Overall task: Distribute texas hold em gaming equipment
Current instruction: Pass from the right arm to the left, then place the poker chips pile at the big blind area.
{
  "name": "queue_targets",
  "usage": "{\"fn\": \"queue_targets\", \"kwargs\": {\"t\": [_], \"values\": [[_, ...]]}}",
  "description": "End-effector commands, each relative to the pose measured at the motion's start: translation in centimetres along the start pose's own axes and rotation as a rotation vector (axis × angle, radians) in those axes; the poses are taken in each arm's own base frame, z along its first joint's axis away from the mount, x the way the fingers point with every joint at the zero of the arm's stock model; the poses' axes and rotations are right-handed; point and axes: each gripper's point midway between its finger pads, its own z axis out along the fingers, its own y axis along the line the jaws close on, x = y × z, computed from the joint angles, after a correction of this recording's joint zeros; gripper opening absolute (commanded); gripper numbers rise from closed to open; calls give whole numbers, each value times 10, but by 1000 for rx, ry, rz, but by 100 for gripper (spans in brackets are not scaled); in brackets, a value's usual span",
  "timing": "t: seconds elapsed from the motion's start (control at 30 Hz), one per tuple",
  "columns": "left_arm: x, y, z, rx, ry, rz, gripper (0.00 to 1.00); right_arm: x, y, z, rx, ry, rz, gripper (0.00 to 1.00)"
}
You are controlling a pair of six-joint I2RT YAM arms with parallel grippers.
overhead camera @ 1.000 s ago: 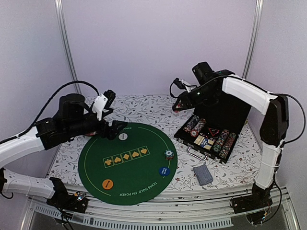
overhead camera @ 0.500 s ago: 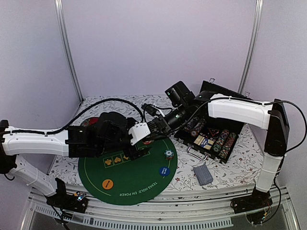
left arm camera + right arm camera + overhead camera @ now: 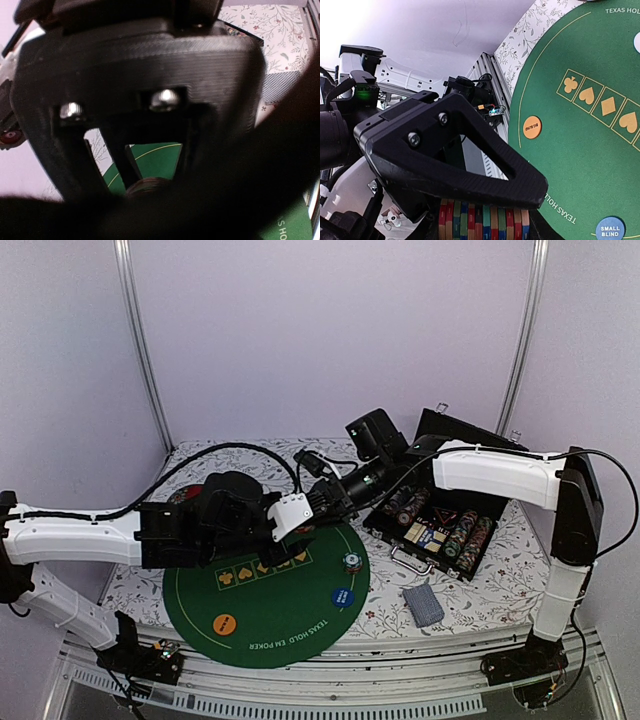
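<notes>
Left arm [image 3: 90,538], right arm [image 3: 490,470] over mat's [image 3: 275,625] far edge

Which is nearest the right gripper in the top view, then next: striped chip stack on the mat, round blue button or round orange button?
From the right gripper, which grips a row of chips:
1. Striped chip stack, right side of the green mat.
2. Round blue button, near right.
3. Round orange button, near left.

A round green mat [image 3: 270,615] lies on a flowered cloth [image 3: 505,575]; an open black case [image 3: 445,427] sits just beside its right edge.
</notes>
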Motion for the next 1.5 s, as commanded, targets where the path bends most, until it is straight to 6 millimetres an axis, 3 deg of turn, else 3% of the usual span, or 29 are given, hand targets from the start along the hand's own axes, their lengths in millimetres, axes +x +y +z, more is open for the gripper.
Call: {"fn": "queue_targets", "kwargs": {"t": [0.0,0.23,0.33,0.5,0.53,0.67,0.73,0.8,0.9,1.0,1.17,1.33,1.47], "values": [[-18,3,-1,4,-49,-28,58,0,2,7,-38,8,-9,2],[-24,4,0,5,-72,-45,58,1,0,8,-27,8,-9,2],[-24,6,0,2,-73,-50,43,2,0,8,-29,11,-9,2],[-20,9,1,2,-56,-61,4,1,1,6,-24,8,-17,2],[-19,9,1,5,-51,-62,0,2,2,7,-25,9,-19,2],[-12,9,1,18,-23,-85,0,2,2,6,-21,6,-24,3],[-6,11,1,18,1,-113,0,1,-4,5,1,-1,-21,15],[4,12,2,27,39,-162,0,1,-7,4,16,-4,-21,43],[23,10,2,49,114,-230,0,1,-16,-1,43,-20,-21,62],[48,-3,0,84,201,-288,0,-1,-21,-9,60,-46,-25,69],[94,-18,-4,97,354,-424,0,-3,-37,-20,120,-71,-11,72],[171,-11,-21,-22,581,-765,0,-2,-70,-46,320,-113,0,73],[226,-7,-42,-165,725,-942,0,2,-75,-58,379,-120,-16,73]]}}
